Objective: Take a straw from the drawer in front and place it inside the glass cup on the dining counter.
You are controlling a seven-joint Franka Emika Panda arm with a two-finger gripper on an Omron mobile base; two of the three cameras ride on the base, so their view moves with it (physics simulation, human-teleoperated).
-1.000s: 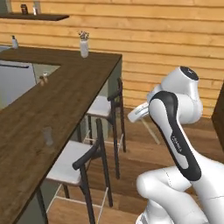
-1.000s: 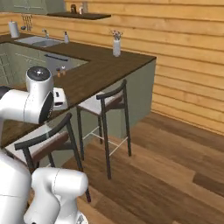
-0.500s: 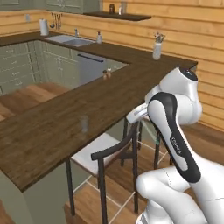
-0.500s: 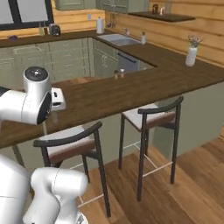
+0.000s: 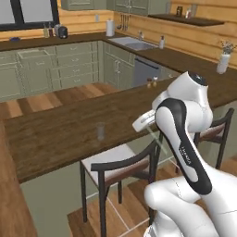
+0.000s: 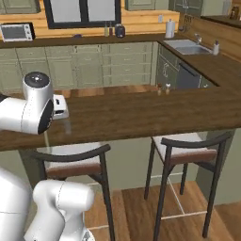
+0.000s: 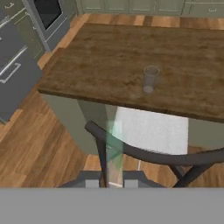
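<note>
While clamped in the hand (image 7: 109, 183) | straw (image 7: 114, 148) slants down | cup upright

The glass cup (image 5: 100, 131) stands on the dining counter (image 5: 55, 139), near its front edge. Two stools (image 6: 73, 162) sit side by side under that edge. The sink (image 6: 190, 46) lies far behind, on the back worktop (image 6: 84, 40).

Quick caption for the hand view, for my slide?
End effector holds the straw above a stool, glass cup ahead on the dining counter.
</note>
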